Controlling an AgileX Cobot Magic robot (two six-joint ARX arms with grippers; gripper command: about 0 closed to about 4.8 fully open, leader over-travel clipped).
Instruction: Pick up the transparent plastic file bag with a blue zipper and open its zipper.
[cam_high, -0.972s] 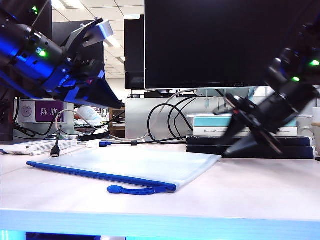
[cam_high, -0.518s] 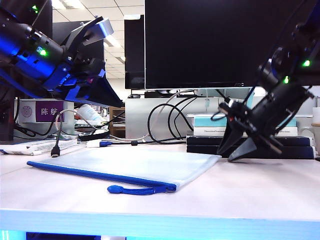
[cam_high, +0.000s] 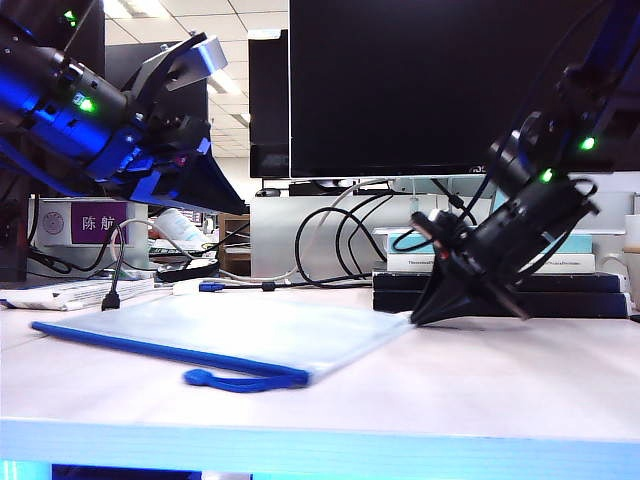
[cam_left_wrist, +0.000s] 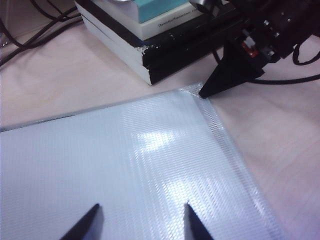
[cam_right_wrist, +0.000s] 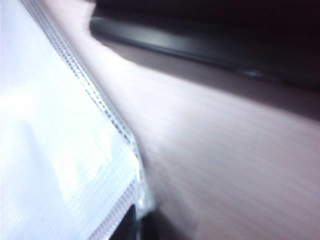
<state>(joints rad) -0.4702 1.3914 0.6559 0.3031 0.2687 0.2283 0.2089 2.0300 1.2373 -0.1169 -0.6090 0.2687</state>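
The transparent plastic file bag (cam_high: 230, 328) lies flat on the table, its blue zipper (cam_high: 140, 346) along the near edge and the cord pull (cam_high: 225, 382) in front. My right gripper (cam_high: 415, 320) is tilted down at the bag's far right corner and is shut on that corner, which looks slightly crumpled. The left wrist view shows the same grip, the right gripper (cam_left_wrist: 201, 94) at the corner of the bag (cam_left_wrist: 125, 155). In its own blurred view the right gripper (cam_right_wrist: 137, 215) pinches the bag's corner (cam_right_wrist: 134, 150). My left gripper (cam_left_wrist: 141, 207) hovers open above the bag, holding nothing; it hangs high on the left (cam_high: 215, 195).
Stacked books (cam_high: 500, 285) stand right behind the right gripper, also seen as a dark stack (cam_left_wrist: 150, 45). A monitor (cam_high: 430, 85) and looped cables (cam_high: 330, 240) are at the back. A black USB cable (cam_high: 112, 295) and papers (cam_high: 70, 292) lie at the back left.
My right gripper came down and leftward to the bag's right corner and shut there. The bag slid to the left. The left arm stayed still.
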